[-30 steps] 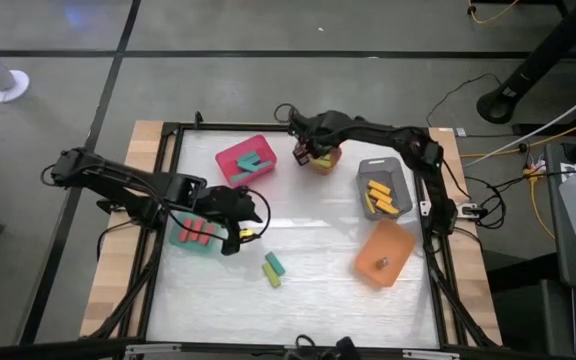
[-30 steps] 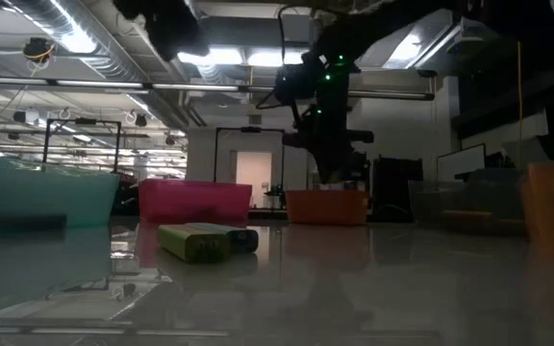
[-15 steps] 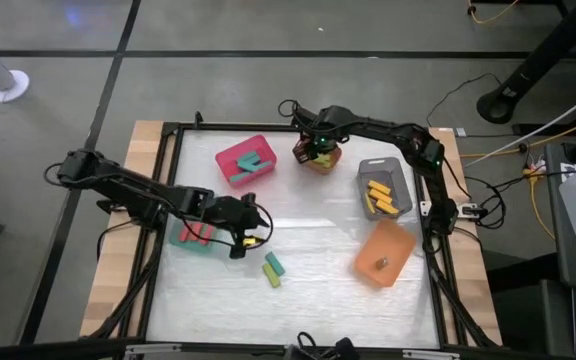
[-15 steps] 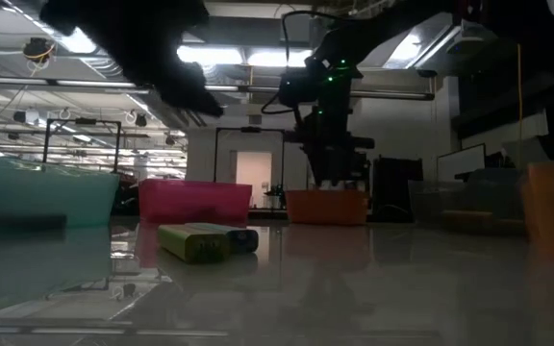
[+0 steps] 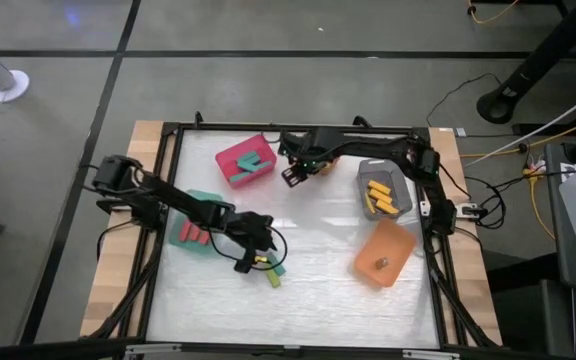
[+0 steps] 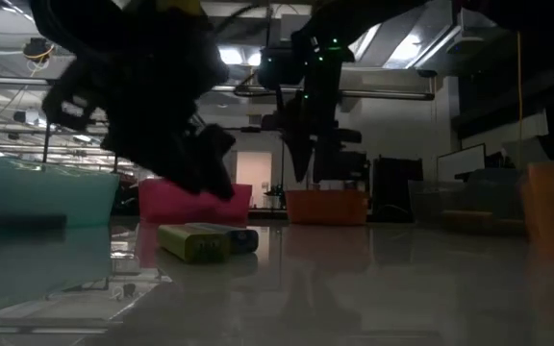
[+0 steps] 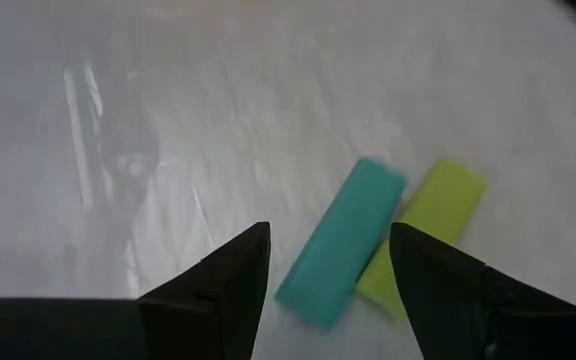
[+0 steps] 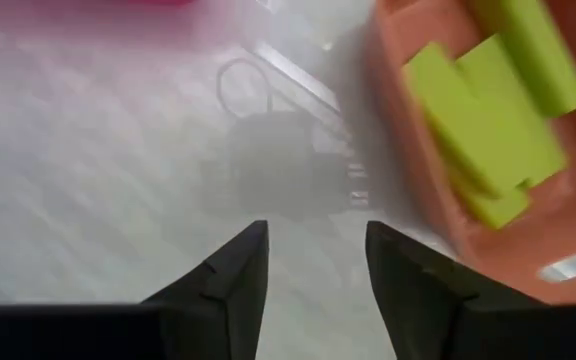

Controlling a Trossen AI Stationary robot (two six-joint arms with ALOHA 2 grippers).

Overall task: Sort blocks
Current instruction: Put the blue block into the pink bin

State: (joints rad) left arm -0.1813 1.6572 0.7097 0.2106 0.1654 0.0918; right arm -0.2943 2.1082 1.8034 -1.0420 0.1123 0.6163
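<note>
Left gripper [image 7: 328, 262]: over mid-table, fingers parted, empty, just above teal block [image 7: 340, 243] lying flush beside light green block [image 7: 424, 233].
Right gripper [image 8: 313, 262]: near table's far edge, fingers parted, empty, beside orange bin [image 8: 420, 170] containing light green blocks [image 8: 488, 110].
Remaining blocks: in bins.

Two loose blocks are left out on the bench: a teal block [image 7: 340, 257] and a light green block [image 7: 423, 238], laid flat and side by side, long edges touching or very nearly. Red blocks [image 5: 196, 234] are lined up in the teal bin, teal blocks [image 5: 252, 166] are piled loosely in the pink bin, and yellow blocks [image 5: 381, 199] are heaped in the grey bin. Light green blocks [image 8: 490, 120] are stacked in an orange bin. One small brown block [image 5: 382, 264] is seen in the other orange bin.
</note>
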